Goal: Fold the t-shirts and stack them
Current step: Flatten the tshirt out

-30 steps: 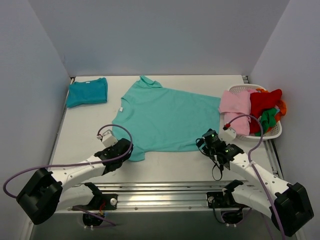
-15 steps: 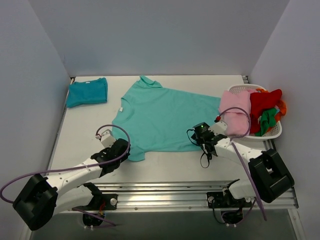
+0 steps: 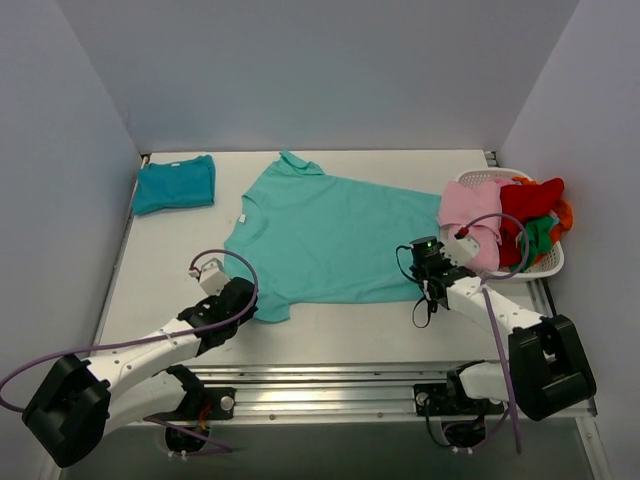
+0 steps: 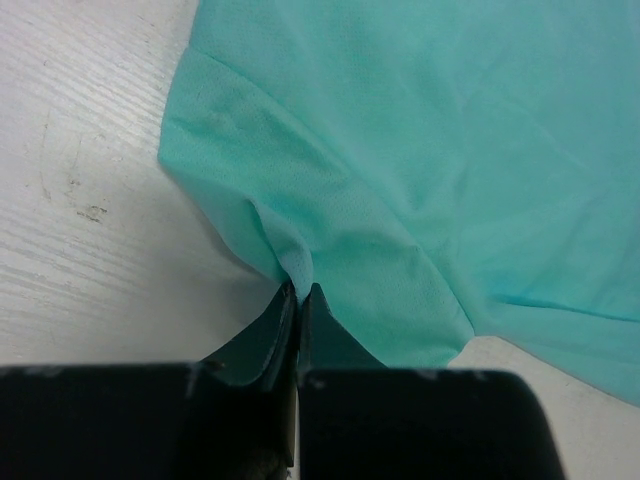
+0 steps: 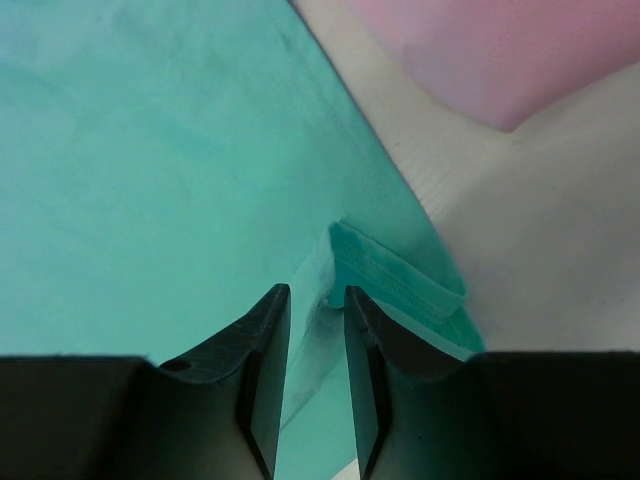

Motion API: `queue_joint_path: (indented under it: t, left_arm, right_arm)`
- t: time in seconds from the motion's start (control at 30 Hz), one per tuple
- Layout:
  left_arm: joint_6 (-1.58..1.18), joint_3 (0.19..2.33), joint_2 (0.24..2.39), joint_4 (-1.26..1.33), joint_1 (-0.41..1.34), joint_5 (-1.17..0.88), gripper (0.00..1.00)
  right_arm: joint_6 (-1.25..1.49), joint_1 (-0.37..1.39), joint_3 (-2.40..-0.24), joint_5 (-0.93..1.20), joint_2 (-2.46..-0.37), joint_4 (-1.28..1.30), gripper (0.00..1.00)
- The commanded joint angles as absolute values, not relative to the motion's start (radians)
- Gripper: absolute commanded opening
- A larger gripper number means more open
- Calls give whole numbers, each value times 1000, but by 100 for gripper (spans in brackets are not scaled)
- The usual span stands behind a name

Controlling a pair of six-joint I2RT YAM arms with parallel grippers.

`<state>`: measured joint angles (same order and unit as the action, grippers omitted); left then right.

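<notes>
A light turquoise t-shirt (image 3: 330, 235) lies spread flat in the middle of the table. A darker teal-blue t-shirt (image 3: 174, 184) sits folded at the far left. My left gripper (image 3: 248, 302) is shut on the turquoise shirt's near left sleeve; in the left wrist view the cloth (image 4: 450, 150) puckers up into the pinched tips of that gripper (image 4: 298, 290). My right gripper (image 3: 424, 268) is at the shirt's right hem. In the right wrist view its jaws (image 5: 317, 292) stand narrowly apart, straddling a raised fold of the hem (image 5: 395, 275).
A white basket (image 3: 545, 268) at the right edge holds red and green garments (image 3: 530, 200). A pink garment (image 3: 470, 215) hangs over its left side, just beyond my right gripper, and shows again in the right wrist view (image 5: 500, 50). Side walls close in the table.
My right arm has swung in to the shirt's right hem and its jaws have narrowed around a fold. The left gripper has kept its hold and barely shifted.
</notes>
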<state>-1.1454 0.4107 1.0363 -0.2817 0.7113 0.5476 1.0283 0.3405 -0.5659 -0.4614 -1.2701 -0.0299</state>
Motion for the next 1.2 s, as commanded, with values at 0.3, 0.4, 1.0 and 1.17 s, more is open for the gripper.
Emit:
queue_joint_path:
  t: [0.3,0.4,1.0,1.17]
  left_arm:
    - [-1131,405,1014,-287,699,548,2]
    - [-1132,400,1012,-288,699,548,2]
    - [-1135,387,999,-285,699,545,2]
    - [-1094,445,959,-388,721,600,2]
  right_arm:
    - [1000,327,-525,-436,-1284,-69,15]
    - [999,327,-525,-426,-1289,-72,15]
    - [980,328,-494,-364,-1264,-98,0]
    - [966,330,-521,-360,-1184,-51,0]
